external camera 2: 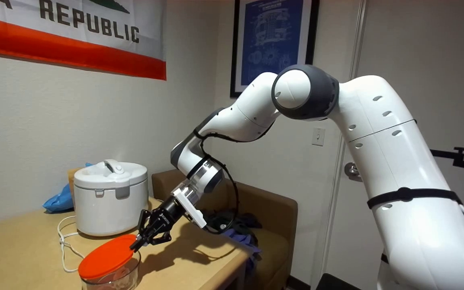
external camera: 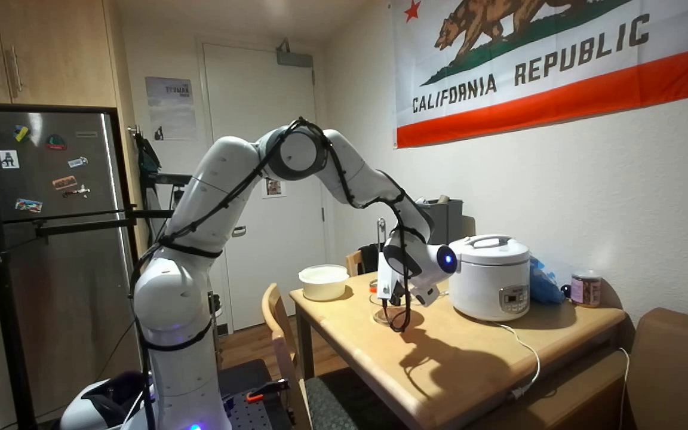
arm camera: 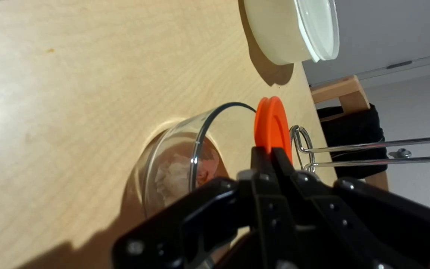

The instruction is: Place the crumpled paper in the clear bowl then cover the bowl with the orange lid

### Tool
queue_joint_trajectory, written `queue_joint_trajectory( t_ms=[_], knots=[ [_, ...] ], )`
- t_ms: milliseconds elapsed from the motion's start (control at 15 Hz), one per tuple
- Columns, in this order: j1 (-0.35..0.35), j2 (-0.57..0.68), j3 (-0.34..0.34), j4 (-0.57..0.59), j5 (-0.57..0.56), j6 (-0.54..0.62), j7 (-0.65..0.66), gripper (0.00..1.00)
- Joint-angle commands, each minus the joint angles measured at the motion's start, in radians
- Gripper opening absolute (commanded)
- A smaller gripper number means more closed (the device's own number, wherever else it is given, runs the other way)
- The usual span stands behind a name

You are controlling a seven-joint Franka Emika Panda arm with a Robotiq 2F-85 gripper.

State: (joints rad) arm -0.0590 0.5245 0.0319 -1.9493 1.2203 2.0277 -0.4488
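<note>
The clear bowl (arm camera: 170,139) stands on the table, and its glass wall also shows in an exterior view (external camera 2: 134,269). The crumpled paper (arm camera: 171,179) lies inside it beside a reddish patch. My gripper (arm camera: 271,152) is shut on the edge of the orange lid (arm camera: 273,121). The lid (external camera 2: 107,257) is held over the bowl, slightly tilted, in an exterior view; I cannot tell whether it touches the rim. My gripper (external camera 2: 136,244) is at the lid's edge there. In an exterior view only a sliver of the lid (external camera: 374,289) shows behind the wrist, above the bowl (external camera: 380,315).
The white rice cooker (external camera: 487,283) stands beside the bowl near the wall, with a white cord (external camera 2: 66,245) on the table. An opaque white bowl (arm camera: 286,33) sits near the table's end. A metal wire stand (arm camera: 368,146) rises close behind the lid. Chairs (external camera: 278,322) line the table.
</note>
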Motion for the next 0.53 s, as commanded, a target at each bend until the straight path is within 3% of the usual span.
queue_joint_trajectory(
  t_ms=[0,467],
  knots=[
    [-0.016,0.015,-0.003,0.009,0.028,-0.039,-0.023,0.04],
    [-0.021,0.041,-0.007,0.006,0.045,-0.046,-0.023,0.04]
  ],
)
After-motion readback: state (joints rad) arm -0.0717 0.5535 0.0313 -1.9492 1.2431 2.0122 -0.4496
